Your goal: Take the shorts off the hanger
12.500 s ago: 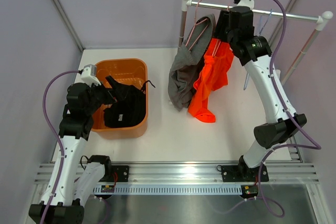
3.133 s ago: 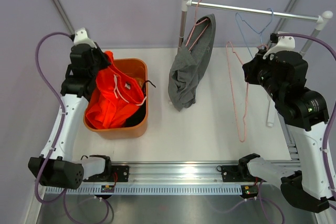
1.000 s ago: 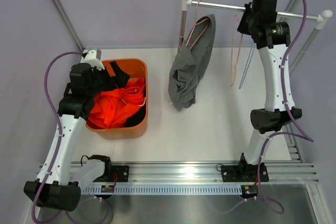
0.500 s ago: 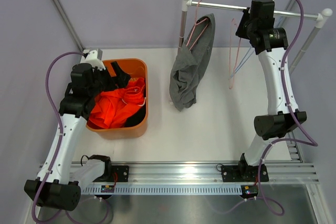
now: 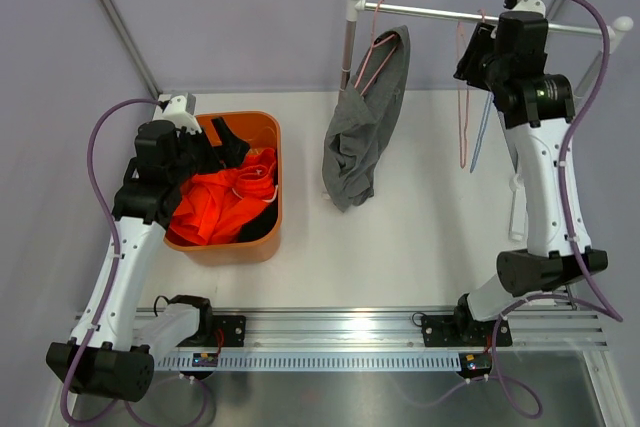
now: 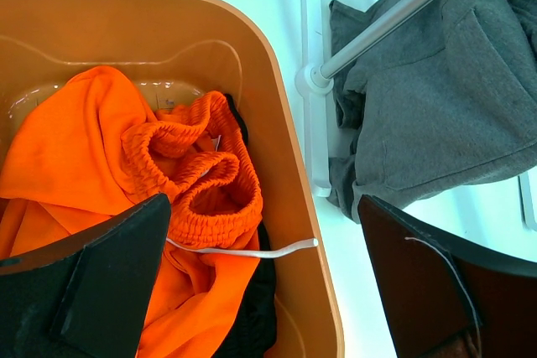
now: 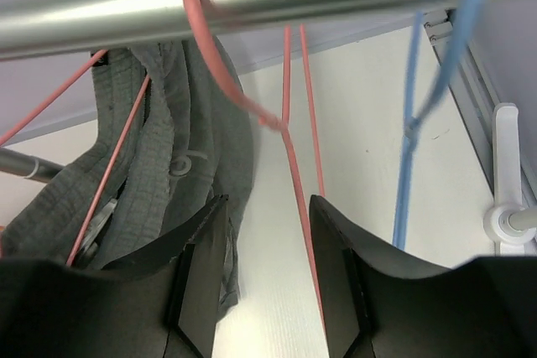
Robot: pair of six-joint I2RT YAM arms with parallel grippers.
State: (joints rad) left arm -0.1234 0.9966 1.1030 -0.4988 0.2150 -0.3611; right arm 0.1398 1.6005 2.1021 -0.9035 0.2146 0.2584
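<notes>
The grey shorts (image 5: pixel 362 137) hang on a pink hanger (image 5: pixel 375 57) at the left end of the metal rail (image 5: pixel 420 13). They also show in the left wrist view (image 6: pixel 436 106) and the right wrist view (image 7: pixel 168 165). The orange shorts (image 5: pixel 222 205) lie in the orange bin (image 5: pixel 277 177), on top of the black shorts (image 6: pixel 252 316). My left gripper (image 5: pixel 222 147) is open and empty above the bin, with the orange shorts (image 6: pixel 126 165) below it. My right gripper (image 5: pixel 470 52) is open at the rail. A bare pink hanger (image 7: pixel 289 140) hangs from the rail, its wire between my open fingers.
A bare blue hanger (image 5: pixel 483 132) hangs just right of the bare pink one (image 5: pixel 463 97). The rail stands on white posts (image 5: pixel 347 47) at the back of the white table. The bin's rim (image 6: pixel 277 123) lies close to the rack's foot (image 6: pixel 312 81).
My right gripper has shifted right along the rail, and the bare pink hanger now hangs straight from the rail beside the blue one. The left arm has not moved.
</notes>
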